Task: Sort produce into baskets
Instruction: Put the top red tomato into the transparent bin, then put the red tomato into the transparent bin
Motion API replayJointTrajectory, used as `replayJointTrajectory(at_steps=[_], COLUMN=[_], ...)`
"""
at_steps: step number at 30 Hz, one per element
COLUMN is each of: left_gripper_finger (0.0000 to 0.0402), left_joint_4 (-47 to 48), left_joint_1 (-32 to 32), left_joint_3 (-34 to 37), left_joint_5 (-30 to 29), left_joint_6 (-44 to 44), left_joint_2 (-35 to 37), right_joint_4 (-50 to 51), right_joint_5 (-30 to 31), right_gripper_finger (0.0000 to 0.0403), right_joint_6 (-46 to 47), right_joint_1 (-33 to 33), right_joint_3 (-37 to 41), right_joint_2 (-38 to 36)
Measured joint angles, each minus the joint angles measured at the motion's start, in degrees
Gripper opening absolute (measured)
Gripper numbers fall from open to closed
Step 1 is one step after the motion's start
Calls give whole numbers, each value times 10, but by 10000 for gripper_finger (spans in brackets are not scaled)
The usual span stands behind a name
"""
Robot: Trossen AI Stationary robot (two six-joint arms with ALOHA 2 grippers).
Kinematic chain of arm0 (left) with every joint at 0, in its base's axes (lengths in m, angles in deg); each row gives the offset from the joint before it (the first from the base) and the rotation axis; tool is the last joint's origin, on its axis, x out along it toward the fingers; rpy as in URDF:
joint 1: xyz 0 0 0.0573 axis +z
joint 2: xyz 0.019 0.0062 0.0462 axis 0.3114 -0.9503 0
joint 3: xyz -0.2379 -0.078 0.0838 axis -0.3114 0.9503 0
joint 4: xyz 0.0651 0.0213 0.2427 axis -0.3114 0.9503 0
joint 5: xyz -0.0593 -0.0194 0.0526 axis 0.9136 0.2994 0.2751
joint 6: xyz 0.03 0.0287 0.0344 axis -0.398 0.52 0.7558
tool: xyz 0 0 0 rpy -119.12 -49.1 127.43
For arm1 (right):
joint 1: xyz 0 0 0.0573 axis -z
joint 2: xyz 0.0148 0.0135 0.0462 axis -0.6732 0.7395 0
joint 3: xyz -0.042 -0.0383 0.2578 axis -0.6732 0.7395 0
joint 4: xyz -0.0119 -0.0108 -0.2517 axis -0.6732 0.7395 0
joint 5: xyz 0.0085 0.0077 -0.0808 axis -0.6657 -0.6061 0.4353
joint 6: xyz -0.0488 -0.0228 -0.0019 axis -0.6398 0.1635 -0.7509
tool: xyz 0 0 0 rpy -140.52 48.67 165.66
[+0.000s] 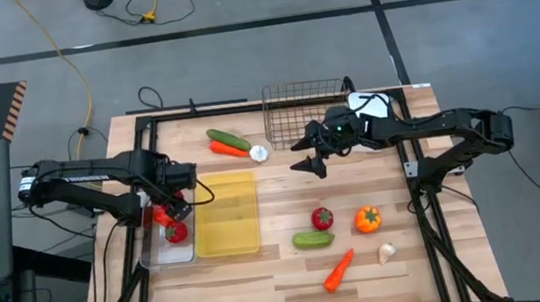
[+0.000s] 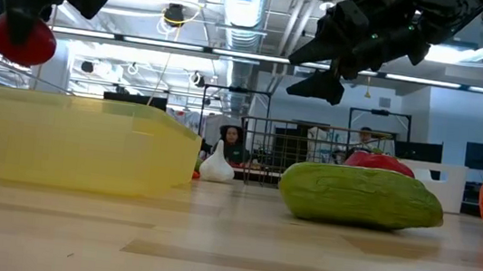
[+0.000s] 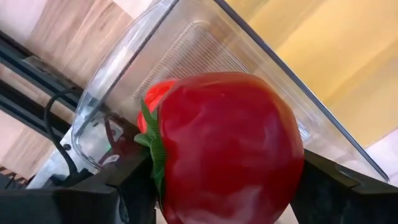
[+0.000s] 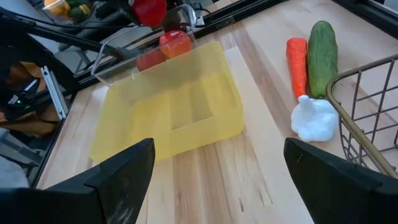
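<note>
**Left gripper holds a red tomato over the clear bin**

The left gripper [image 1: 168,214] has its fingers closed on a glossy red tomato [image 3: 227,149] with a green leafy cap, held in the air above the clear plastic bin [image 1: 153,254] at the bench's left edge. Another red tomato [image 1: 176,232] already lies in that bin. Just beside the bin, touching or nearly touching it, sits the yellow translucent tray [image 1: 226,214], a shallow rectangle with nothing visible inside.

The right gripper [image 1: 311,153] hangs above the bench near the middle of the far edge, its fingers spread wide and holding nothing. Just beside it stands the dark wire mesh basket [image 1: 291,114], against the far edge.

Between the basket and the tray, near the far edge, a green cucumber [image 1: 228,139] and an orange carrot [image 1: 227,149] lie side by side, with a white garlic bulb [image 1: 259,153] at their end.

Toward the near right corner lie the rest: a red tomato [image 1: 322,218] touching a stubby green cucumber [image 1: 312,239], an orange pepper [image 1: 368,219] with a green stem, an orange carrot [image 1: 339,270] set at a slant, and a small pale garlic piece [image 1: 387,252].
</note>
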Motion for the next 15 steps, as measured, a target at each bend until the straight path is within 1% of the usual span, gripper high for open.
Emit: replayJointTrajectory(at_steps=[3,11,15], left_gripper_finger=[280,324,338], left_joint_4=[0,0,0], left_joint_1=[0,0,0], left_joint_3=[0,0,0], left_joint_5=[1,8,7], left_joint_6=[1,4,4], left_joint_2=[0,0,0], right_joint_4=[0,0,0], right_joint_5=[0,0,0], right_gripper_finger=[384,384,384], right_joint_6=[0,0,1], right_joint_1=[0,0,0], right_joint_3=[0,0,0], right_joint_2=[0,0,0])
